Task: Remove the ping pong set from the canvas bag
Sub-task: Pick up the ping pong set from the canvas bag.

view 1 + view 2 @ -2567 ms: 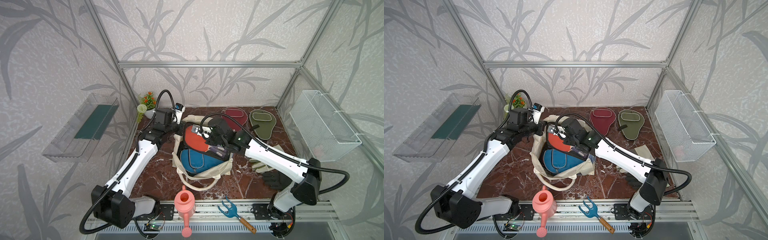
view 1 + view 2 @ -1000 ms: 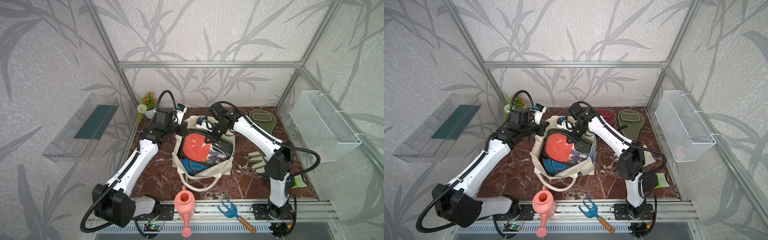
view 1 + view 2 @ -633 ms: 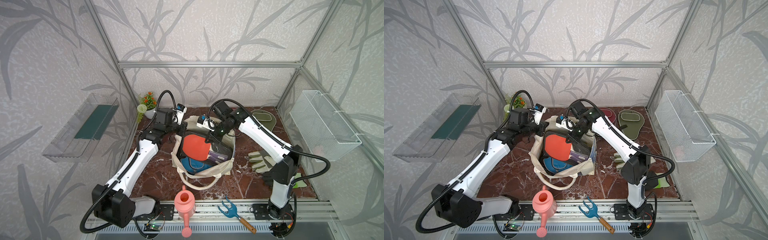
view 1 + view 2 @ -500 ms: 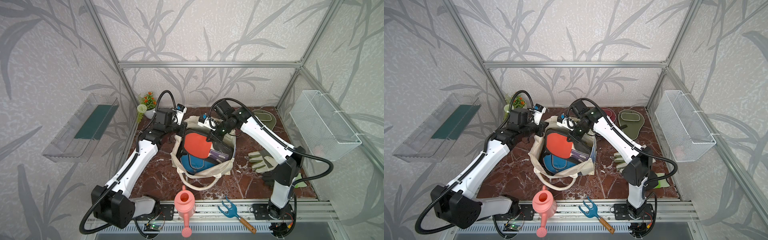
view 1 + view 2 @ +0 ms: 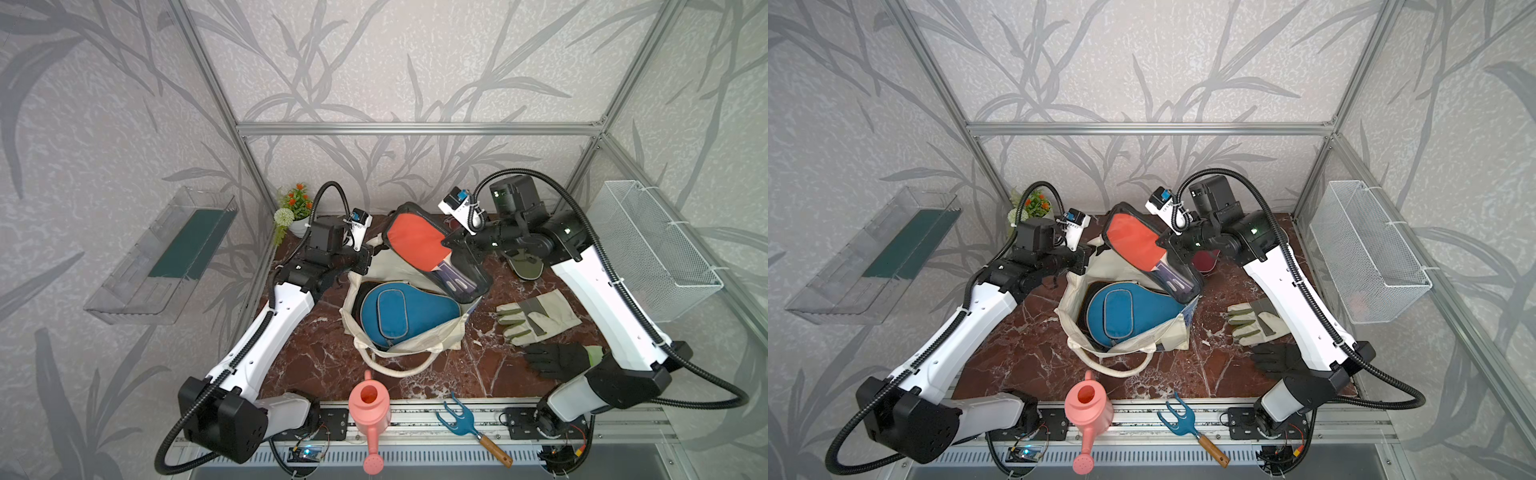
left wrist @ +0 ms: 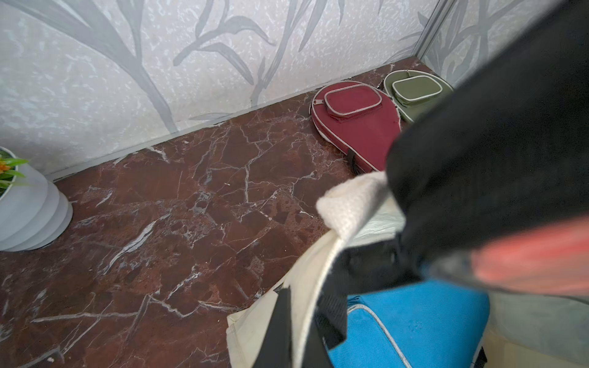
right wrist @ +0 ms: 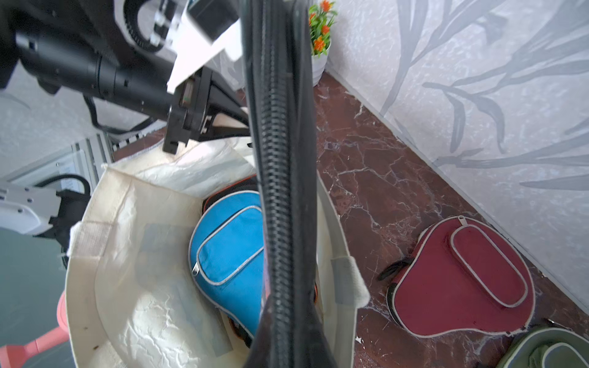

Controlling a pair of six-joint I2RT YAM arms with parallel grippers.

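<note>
The cream canvas bag [image 5: 415, 347] [image 5: 1088, 332] lies open mid-table. My left gripper [image 5: 368, 259] [image 6: 306, 334] is shut on its back-left rim [image 6: 322, 280]. A blue paddle cover [image 5: 399, 316] [image 7: 229, 242] lies inside the bag. My right gripper [image 5: 451, 245] [image 5: 1165, 245] is shut on a black-edged case holding a red-faced paddle [image 5: 417, 241] [image 5: 1133, 241]. The case hangs tilted above the bag's back rim, and its zip edge [image 7: 280, 159] crosses the right wrist view. Maroon [image 6: 357, 127] [image 7: 462, 277] and olive [image 6: 414, 92] [image 5: 525, 266] covers lie on the table behind the bag.
Gardening gloves, one pale [image 5: 536, 316] and one black [image 5: 557, 359], lie right of the bag under my right arm. A pink watering can [image 5: 370, 409] and a blue hand fork [image 5: 469, 424] sit at the front edge. A potted plant [image 5: 295, 212] stands back left, a wire basket [image 5: 652, 257] hangs on the right wall.
My right gripper has raised the case with the red paddle up and back, from inside the bag to above its back rim. The left gripper has stayed on the bag's rim.
</note>
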